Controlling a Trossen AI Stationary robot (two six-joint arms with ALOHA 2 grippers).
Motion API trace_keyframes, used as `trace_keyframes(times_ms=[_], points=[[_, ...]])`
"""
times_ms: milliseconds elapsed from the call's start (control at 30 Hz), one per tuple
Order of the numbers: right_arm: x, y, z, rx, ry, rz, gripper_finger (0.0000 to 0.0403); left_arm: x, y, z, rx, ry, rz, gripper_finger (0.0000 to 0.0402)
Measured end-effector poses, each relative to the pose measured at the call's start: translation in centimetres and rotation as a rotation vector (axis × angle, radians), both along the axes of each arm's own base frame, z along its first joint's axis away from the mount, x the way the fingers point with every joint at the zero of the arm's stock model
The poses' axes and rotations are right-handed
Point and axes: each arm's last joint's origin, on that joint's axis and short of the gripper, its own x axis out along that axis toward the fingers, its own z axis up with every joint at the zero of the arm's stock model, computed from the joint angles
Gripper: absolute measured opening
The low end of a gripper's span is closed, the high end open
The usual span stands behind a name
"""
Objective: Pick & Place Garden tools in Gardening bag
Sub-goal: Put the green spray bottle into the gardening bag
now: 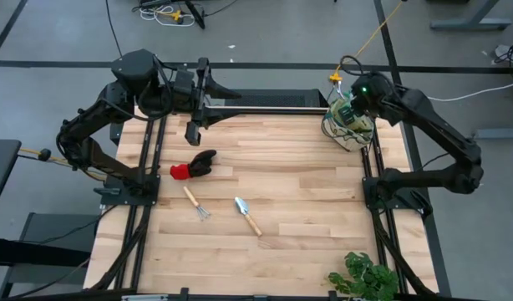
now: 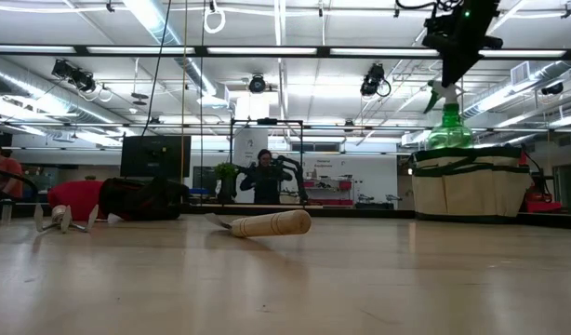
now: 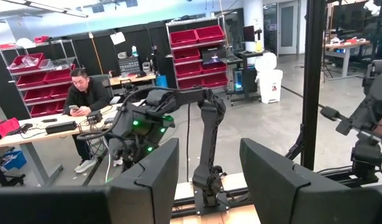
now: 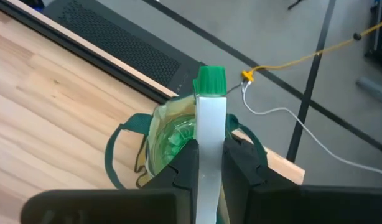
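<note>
My right gripper (image 4: 209,168) is shut on the green spray bottle (image 2: 450,126) and holds it over the beige gardening bag (image 2: 471,181) at the table's far right. The bottle's lower part is hidden behind the bag's dark rim (image 2: 471,158). On the wood lie the red-and-black glove (image 1: 194,165), the mini rake (image 1: 196,203) and the trowel (image 1: 246,215), all flat. My left gripper (image 3: 209,186) hangs open, high above the table's far left corner, holding nothing. My right gripper pinches the bottle's pale sprayer head (image 4: 209,134) between its two fingers, just behind the green nozzle (image 4: 209,79). The fingers come from above, slanting down. The bottle hangs upright below them, its green body (image 4: 172,140) down in the bag's mouth.
A leafy green plant (image 1: 365,280) stands at the table's near right corner. Black frame rails (image 1: 240,104) run along the far edge and both sides. Bare wood lies between the loose tools and the bag.
</note>
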Motion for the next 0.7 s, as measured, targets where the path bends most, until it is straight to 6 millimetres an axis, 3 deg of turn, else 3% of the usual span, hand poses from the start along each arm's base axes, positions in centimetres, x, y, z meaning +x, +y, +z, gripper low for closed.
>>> trace_keyframes(times_ms=[700], points=[[-0.3,-4.5,-2.3,0.190,-0.123,-0.250,0.0047,0.0,-0.1,-0.2,-0.002,0.017,-0.018,0.0177]])
